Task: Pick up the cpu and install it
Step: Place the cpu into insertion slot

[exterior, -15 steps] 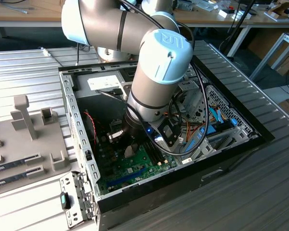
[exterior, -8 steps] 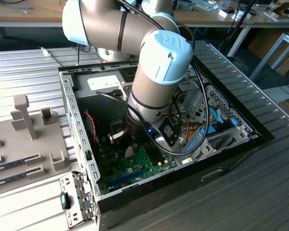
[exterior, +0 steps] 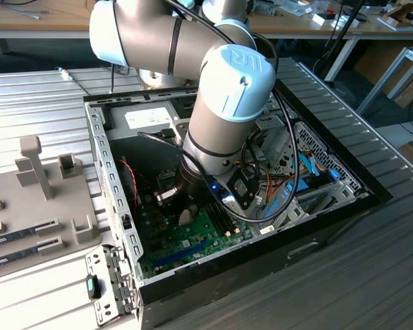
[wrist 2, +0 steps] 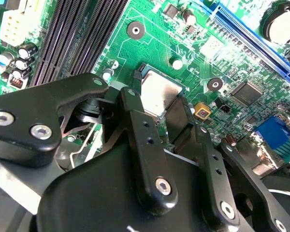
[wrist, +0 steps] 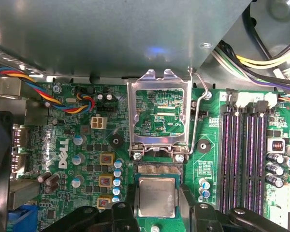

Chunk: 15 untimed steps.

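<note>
Ribbed grey bench [exterior: 372, 275] carrying an open computer case [exterior: 316, 230], arm [exterior: 227, 103] reaches inside | tool [wrist 2: 156, 99]: narrow, closed on two opposite edges of the cpu [wrist: 157, 195], we judge it gripped | cpu: lies flat, just over the socket on the motherboard [wrist: 87, 145] | socket frame [wrist: 157, 82]: stands swung up, so we see the seat free for the chip

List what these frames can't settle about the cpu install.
- Silver-grey square cpu: seated or hovering, cannot tell; the black gripper covers its side edges in both wrist views.
- Gold socket contacts: mostly hidden under the cpu, first wrist view.
- Exterior view: the cpu and gripper show only small and dim below the grey arm.
</note>
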Tool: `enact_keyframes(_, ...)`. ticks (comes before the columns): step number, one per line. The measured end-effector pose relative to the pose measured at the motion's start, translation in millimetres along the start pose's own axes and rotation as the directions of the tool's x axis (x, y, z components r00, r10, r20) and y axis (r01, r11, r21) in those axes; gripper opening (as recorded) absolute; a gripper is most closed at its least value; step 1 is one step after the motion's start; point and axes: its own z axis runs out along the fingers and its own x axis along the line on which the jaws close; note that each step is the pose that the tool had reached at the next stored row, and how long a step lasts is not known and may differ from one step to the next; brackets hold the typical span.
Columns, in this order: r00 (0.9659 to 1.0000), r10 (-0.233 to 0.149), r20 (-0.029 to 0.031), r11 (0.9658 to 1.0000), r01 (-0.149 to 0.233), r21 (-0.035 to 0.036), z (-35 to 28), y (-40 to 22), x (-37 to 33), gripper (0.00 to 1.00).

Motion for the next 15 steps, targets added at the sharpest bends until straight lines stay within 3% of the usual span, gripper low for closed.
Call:
enact_keyframes(2,1.0,-0.001,-0.0001,1.0,0.001,0.0001,0.0,0.0,0.0,0.47)
enact_keyframes(4,1.0,-0.001,-0.0002,1.0,0.001,0.0003,-0.1,0.0,0.0,0.41)
enact_keyframes(15,1.0,-0.004,0.0001,1.0,0.004,-0.0002,-1.7,0.1,0.1,0.41)
